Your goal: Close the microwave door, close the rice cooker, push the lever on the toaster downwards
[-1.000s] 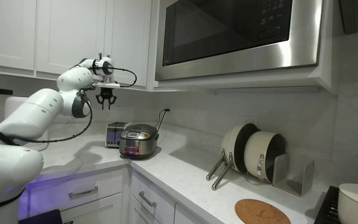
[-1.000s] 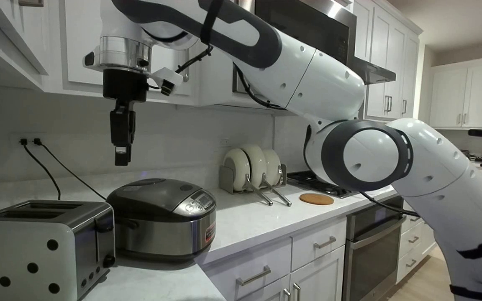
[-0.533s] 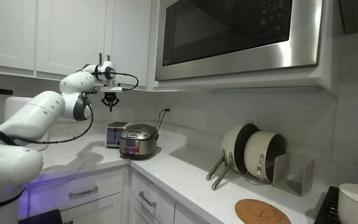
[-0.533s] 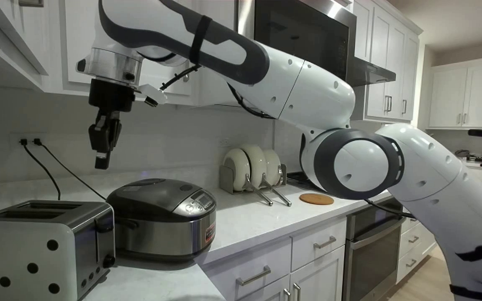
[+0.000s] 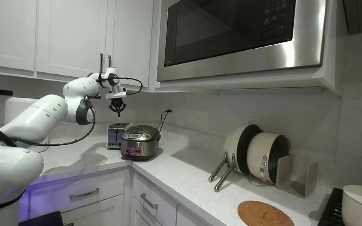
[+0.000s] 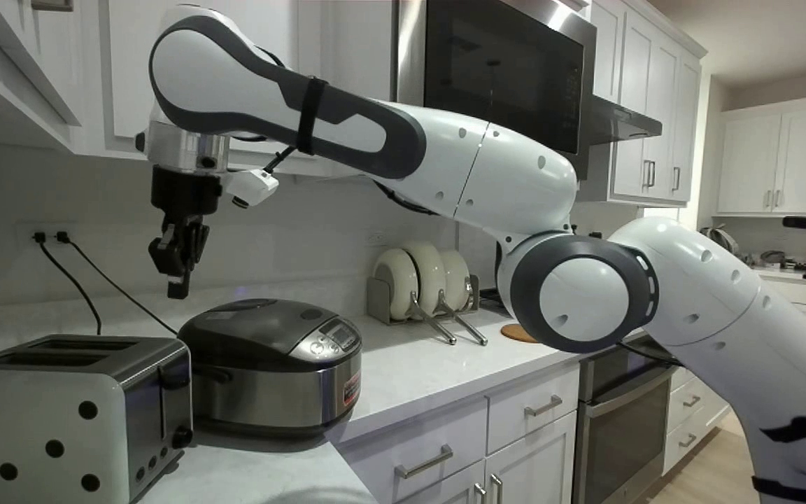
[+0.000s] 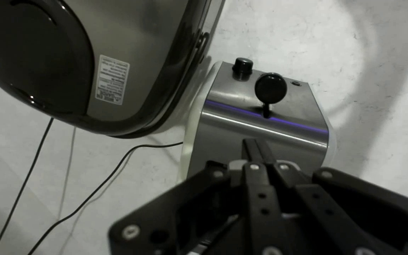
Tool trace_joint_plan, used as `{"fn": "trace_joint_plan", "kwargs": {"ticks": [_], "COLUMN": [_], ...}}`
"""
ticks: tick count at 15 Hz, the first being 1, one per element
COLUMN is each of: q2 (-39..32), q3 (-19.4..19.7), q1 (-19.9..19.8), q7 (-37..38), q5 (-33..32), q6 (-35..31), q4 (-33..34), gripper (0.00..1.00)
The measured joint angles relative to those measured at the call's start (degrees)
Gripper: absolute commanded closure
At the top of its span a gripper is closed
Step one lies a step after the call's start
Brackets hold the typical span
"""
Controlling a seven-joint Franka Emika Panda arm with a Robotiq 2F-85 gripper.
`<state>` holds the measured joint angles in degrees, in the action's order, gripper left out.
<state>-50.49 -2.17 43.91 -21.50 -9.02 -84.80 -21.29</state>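
Markings present; none legible.
Rice cooker [image 5: 144, 143]: white label [image 7: 112, 79] of fine print on top, too small to read; red label [image 5: 133, 151] on the front, lettering blurred; display [image 5: 134, 136] characters unresolved. Microwave door [image 5: 215, 29]: pale rows of markings [image 5: 274, 13] at right and small mark [image 5: 168, 62] at lower left, both illegible.

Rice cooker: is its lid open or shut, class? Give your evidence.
Shut: in both exterior views, the lid sits down on the rice cooker, with no opening showing between them.
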Motion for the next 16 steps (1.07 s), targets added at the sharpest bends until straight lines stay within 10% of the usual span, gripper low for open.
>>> {"fn": "trace_joint_plan", "kwargs": {"ticks": [16], "q2": [-1.8], "q3": [-1.4], "q1": [-0.3], "q7": [0.7], "q5": [1.3], "q6": [6.6], "q4": [-0.1], "gripper": [1.00]}}
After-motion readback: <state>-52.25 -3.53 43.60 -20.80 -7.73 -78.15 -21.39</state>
